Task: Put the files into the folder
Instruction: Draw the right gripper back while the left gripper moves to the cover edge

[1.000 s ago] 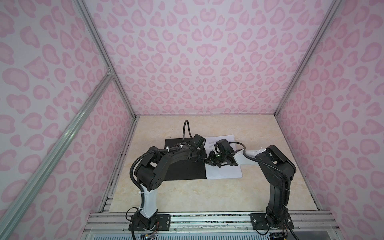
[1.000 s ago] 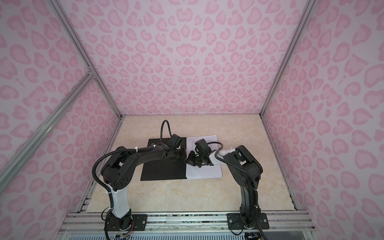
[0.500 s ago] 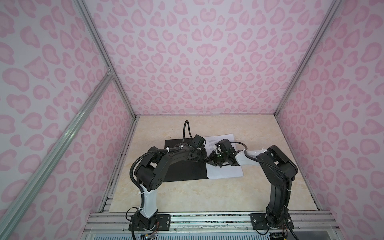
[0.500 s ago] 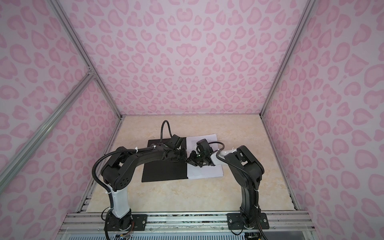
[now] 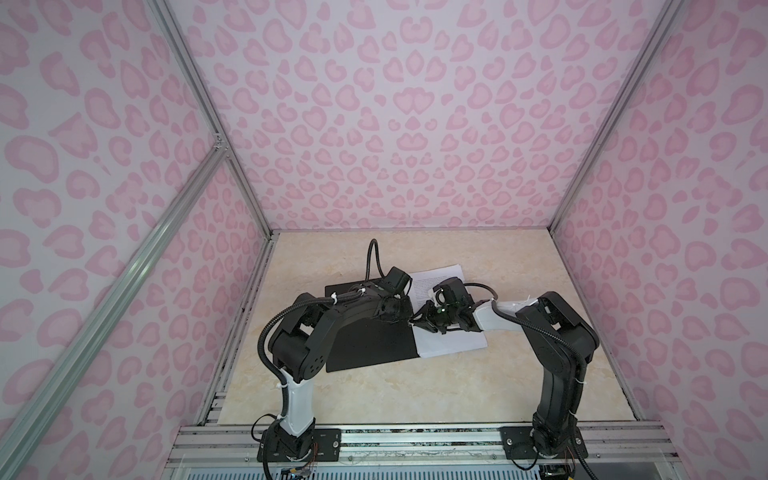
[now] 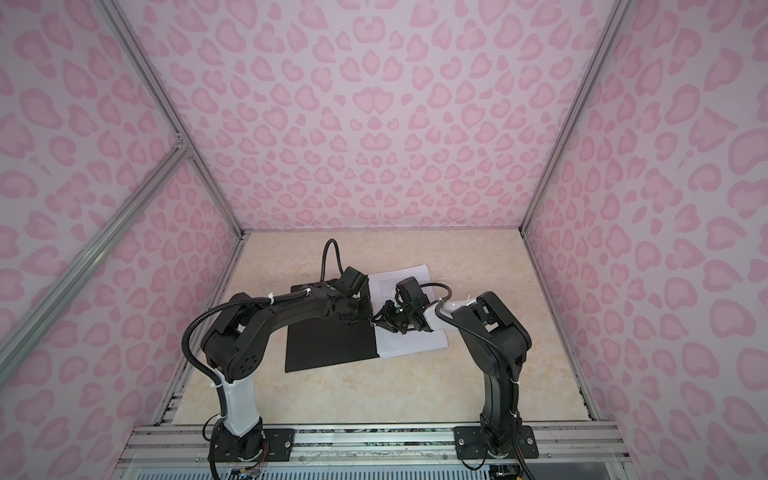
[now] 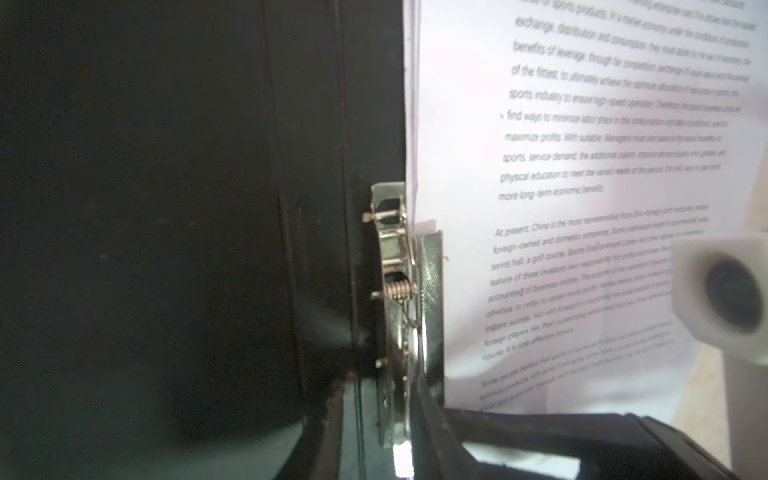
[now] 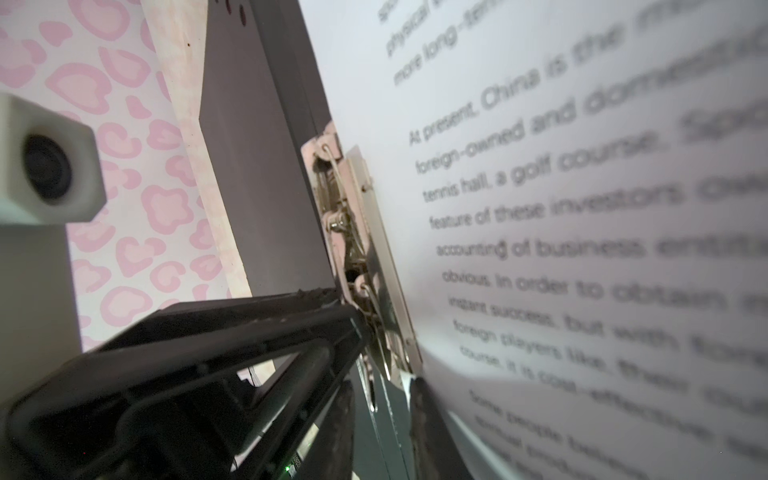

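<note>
Thin open folder (image 5: 365,349), black inside, lies flat on the beige marbled tabletop (image 5: 415,395), centre-left; left arm's (image 5: 345,311) jaws, slightly parted, straddle its metal spine clip (image 7: 395,266); right arm's (image 5: 552,332) jaws likewise; printed white paper sheets (image 5: 453,340) lie on its right half

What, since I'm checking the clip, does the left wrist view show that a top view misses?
Only the left wrist view: the metal spine clip with its spring, readable print on the files. Only a top view: the whole left arm and right arm, the table, most of the folder. Both: files lying on the open black folder's right half.
</note>
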`<action>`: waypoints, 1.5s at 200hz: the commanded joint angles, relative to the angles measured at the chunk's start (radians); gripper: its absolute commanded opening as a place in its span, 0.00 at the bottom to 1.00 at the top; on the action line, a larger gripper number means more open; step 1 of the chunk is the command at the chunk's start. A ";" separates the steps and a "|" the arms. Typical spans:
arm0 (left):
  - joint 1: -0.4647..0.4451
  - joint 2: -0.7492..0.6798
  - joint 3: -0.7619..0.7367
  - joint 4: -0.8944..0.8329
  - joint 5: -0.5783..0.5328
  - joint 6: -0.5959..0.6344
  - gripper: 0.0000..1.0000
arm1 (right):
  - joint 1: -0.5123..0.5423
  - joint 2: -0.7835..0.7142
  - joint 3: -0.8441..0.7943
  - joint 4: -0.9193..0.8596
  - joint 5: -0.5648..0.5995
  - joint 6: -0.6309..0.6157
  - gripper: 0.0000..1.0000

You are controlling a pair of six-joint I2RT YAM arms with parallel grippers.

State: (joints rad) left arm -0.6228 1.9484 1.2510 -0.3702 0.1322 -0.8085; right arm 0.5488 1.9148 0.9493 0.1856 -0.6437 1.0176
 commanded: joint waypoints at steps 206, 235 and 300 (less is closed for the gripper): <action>0.561 -0.628 -0.717 0.243 -0.003 0.170 0.96 | -0.389 -0.290 -0.128 -0.226 0.292 -0.484 0.91; 0.561 -0.554 -0.723 0.289 0.045 0.154 0.96 | -0.390 -0.232 -0.137 -0.177 0.238 -0.452 0.90; 0.559 -0.445 -0.683 0.354 0.294 0.138 0.98 | -0.368 -0.172 -0.159 -0.065 0.140 -0.374 0.86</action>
State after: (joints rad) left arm -0.0620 1.4586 0.5659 0.0750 0.2718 -0.6346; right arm 0.1722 1.7206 0.8021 0.1398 -0.4541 0.5938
